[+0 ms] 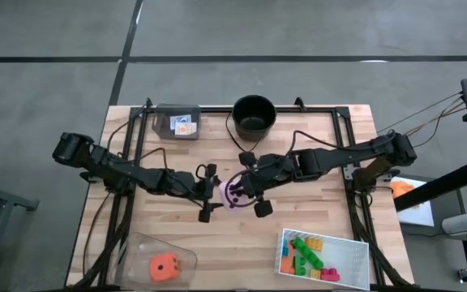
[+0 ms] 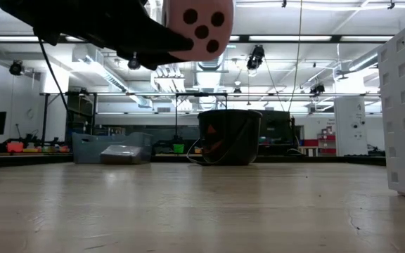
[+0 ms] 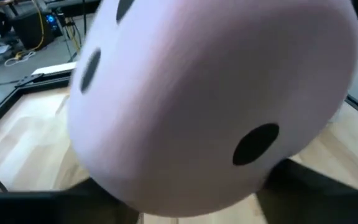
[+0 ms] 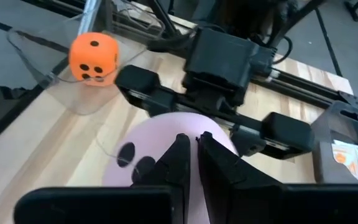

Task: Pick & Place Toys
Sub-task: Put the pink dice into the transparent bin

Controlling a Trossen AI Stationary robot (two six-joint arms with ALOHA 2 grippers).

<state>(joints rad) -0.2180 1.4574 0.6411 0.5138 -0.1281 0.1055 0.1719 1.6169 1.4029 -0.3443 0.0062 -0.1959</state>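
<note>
A pink die with black dots (image 1: 232, 193) hangs above the table's middle, high over the wood in the low view (image 2: 201, 24). My right gripper (image 1: 243, 191) reaches in from the table's right and is shut on it. My left gripper (image 1: 215, 193) comes from the left, open, one finger on either side of the die's left half. The die fills the left wrist view (image 3: 210, 106). An orange die (image 4: 93, 56) lies in a clear tray (image 1: 136, 247) near the front left. Coloured bricks (image 1: 306, 253) lie in a white tray (image 1: 363, 251) at the front right. My right gripper pinches a bit of the pink die's upper side (image 4: 166, 144) between its two shut fingertips (image 4: 180, 152). The fingers slant down from the table's right. The die hangs below them, lifted clear of the table. My left gripper's fingers flank the die; whether they touch it I cannot tell.
A black bucket (image 1: 254, 115) stands at the far middle edge. A clear tray with small cards (image 1: 177, 123) sits to its left. Bare wood lies in front of the grippers, between the two near trays.
</note>
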